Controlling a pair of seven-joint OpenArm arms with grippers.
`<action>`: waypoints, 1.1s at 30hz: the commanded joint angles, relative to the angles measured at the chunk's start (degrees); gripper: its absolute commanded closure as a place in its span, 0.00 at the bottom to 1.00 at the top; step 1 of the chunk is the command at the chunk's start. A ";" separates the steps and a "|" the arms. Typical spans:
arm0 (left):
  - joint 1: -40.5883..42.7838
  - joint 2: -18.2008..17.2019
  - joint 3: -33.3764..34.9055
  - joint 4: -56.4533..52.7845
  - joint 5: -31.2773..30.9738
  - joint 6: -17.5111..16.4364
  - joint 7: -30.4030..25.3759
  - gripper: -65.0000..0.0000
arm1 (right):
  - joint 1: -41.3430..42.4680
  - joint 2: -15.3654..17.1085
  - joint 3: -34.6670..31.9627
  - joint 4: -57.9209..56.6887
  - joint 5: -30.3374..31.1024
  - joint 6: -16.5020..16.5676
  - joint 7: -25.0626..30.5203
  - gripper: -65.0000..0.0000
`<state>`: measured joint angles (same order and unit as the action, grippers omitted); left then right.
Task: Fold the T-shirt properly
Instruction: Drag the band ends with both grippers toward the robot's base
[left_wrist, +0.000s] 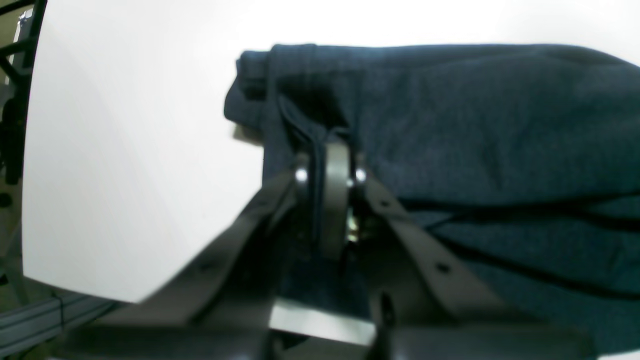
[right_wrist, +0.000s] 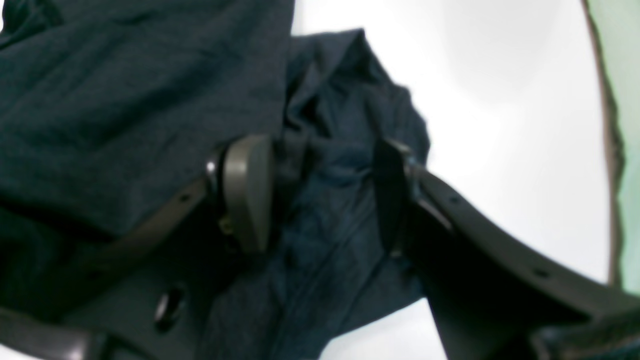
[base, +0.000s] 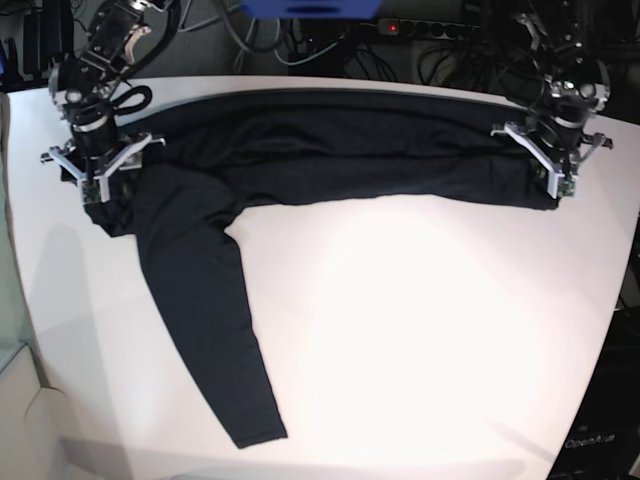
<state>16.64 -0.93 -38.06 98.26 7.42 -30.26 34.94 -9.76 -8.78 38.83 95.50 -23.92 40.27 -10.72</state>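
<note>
The T-shirt (base: 350, 150), plain and very dark, lies in a long band across the far part of the white table (base: 420, 330). One long sleeve (base: 210, 320) trails toward the front left. My left gripper (left_wrist: 330, 167) is shut on a hem fold at the T-shirt (left_wrist: 475, 125) end; in the base view this left gripper (base: 558, 185) sits at the band's right end. My right gripper (right_wrist: 320, 195) is open, its fingers (right_wrist: 247, 192) standing wide apart over bunched cloth of the T-shirt (right_wrist: 125, 90), which lies loose between them. In the base view the right gripper (base: 95, 190) is at the left end.
Cables and a power strip (base: 400, 25) run behind the table's far edge. The table's curved right edge (base: 615, 320) drops off to dark floor. A metal frame (left_wrist: 20, 100) stands past the table edge in the left wrist view.
</note>
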 joint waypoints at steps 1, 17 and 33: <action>-0.16 -0.52 -0.13 0.95 -0.52 0.06 -1.22 1.00 | -0.13 0.20 -0.10 1.68 0.93 -0.27 1.36 0.48; -0.95 -0.52 -0.05 0.69 -0.61 0.06 -1.22 1.00 | -2.33 -0.22 -3.36 2.30 0.93 -0.27 1.36 0.48; -1.04 -0.52 1.98 0.51 -0.43 0.15 -1.22 1.00 | -3.21 -0.22 -3.44 -0.69 0.93 -0.27 1.27 0.49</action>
<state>15.99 -0.97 -35.94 97.91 7.44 -30.20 34.92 -13.10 -9.28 35.44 93.86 -23.73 40.27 -10.74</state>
